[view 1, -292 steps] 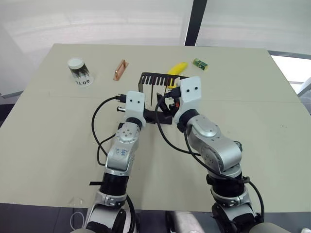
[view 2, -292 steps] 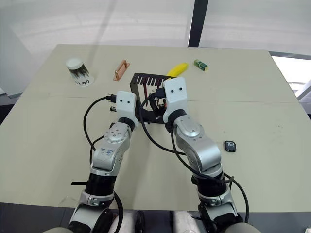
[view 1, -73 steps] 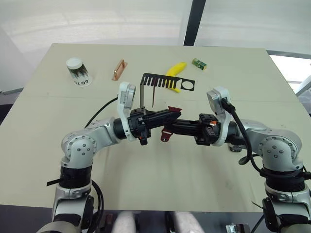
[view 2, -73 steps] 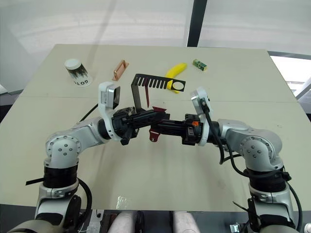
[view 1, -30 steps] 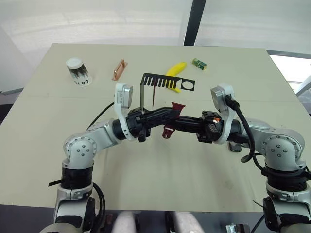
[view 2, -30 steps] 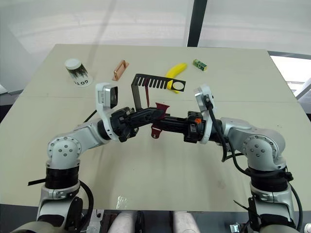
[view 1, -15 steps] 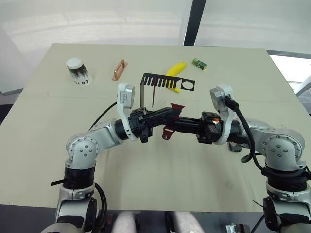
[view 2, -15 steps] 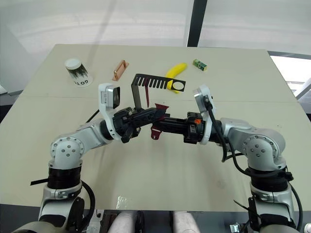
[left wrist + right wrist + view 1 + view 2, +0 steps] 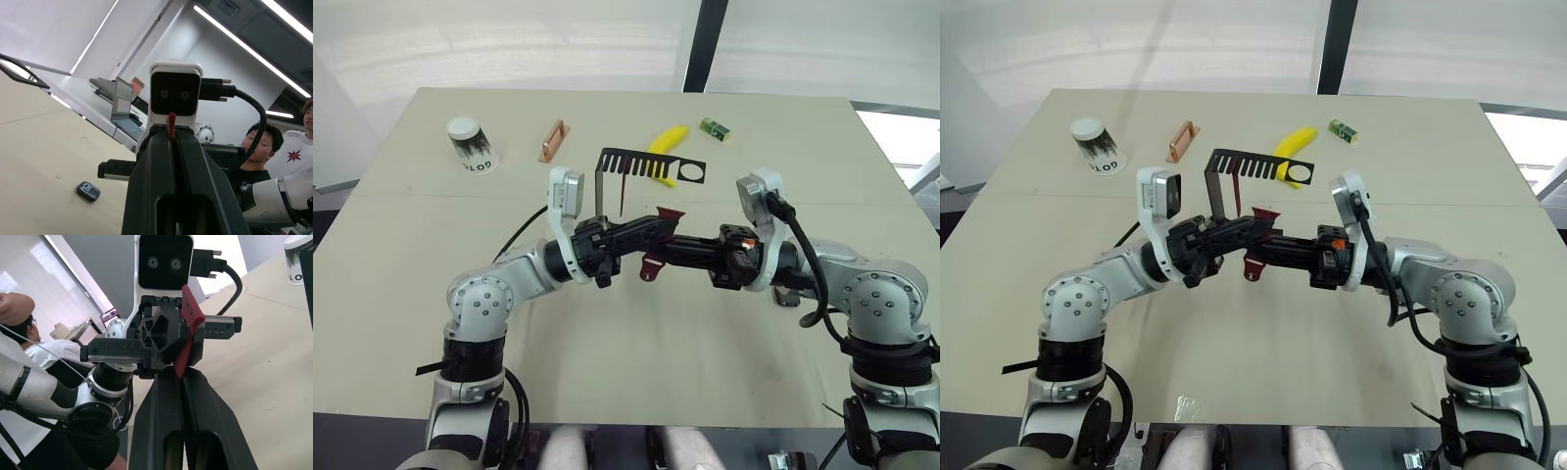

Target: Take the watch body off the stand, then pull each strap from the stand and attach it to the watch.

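from ten o'clock round to one, a cup [image 9: 471, 143], copper bar [image 9: 554, 140], banana [image 9: 669, 138] and green box [image 9: 716, 128] ring the stand [image 9: 636, 166]. below it, left gripper [image 9: 658, 224] and right gripper [image 9: 668, 252] meet, both pinching the same maroon strap [image 9: 187, 329]. left wrist view shows the watch body [image 9: 89, 190] lying on the table [image 9: 411, 255].
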You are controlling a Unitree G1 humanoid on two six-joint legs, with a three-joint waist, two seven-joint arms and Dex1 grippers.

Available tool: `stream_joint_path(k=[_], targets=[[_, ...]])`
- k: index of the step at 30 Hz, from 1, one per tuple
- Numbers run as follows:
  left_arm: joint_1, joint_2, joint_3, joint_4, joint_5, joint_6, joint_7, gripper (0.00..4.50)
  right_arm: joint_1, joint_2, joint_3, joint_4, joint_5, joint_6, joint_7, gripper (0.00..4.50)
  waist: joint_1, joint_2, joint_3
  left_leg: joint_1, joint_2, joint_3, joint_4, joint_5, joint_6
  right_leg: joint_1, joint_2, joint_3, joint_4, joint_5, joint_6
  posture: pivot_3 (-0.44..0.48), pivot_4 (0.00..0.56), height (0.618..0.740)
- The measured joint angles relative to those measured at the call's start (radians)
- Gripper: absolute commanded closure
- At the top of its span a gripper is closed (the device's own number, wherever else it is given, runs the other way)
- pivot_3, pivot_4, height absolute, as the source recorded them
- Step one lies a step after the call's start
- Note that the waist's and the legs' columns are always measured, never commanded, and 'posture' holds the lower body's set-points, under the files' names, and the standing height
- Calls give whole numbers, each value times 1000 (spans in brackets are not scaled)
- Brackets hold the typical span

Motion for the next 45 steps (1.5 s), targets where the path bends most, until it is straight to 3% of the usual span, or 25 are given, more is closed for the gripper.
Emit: stream_joint_path(k=[4,6,10,11,19,26,33,45], targets=[[-10,15,-2,2,1,0,-17,4500,7,-27,-10,-38,-5,-4,-20,3178,0,0,0,0,0,0,0,0,0,0,0,0,0,0,0,0,150,740],[-12,40,-5,1,6,0,-32,4500,46,-51,-45,-74,-3,-4,-39,2188,1,0,0,0,0,0,0,0,0,0,0,0,-1,0,0,0,150,740],[-14,115,-1,-5,21,0,-68,4500,225,-102,-161,-188,27,-2,-124,231,7,0,0,-2,0,-1,-1,0,0,1,0,0,-4,0,0,0,150,740],[-12,134,2,-6,24,0,-77,4500,272,-116,-189,-214,30,-2,-143,10,8,0,0,-2,0,-1,-1,0,0,1,0,0,-4,0,0,0,150,740],[70,308,-63,-69,162,-73,-253,4500,733,-105,-399,-450,-123,-88,-354,10,18,0,0,0,0,0,-3,1,-2,1,1,1,-6,0,0,0,150,740],[95,327,-143,-81,294,-189,-354,4500,1021,24,-402,-528,-388,-214,-494,10,24,0,0,0,-1,2,-3,1,-2,1,1,2,-6,0,0,0,150,740],[104,328,-175,-81,357,-246,-394,4500,1051,125,-392,-503,-537,-293,-570,10,24,1,0,2,-1,2,-5,2,-3,1,1,3,-5,0,0,0,150,740],[104,318,-172,-108,355,-232,-366,4500,853,214,-257,-295,-703,-309,-655,10,25,1,0,1,-1,3,-5,1,-3,0,1,3,-4,0,0,0,150,740]])
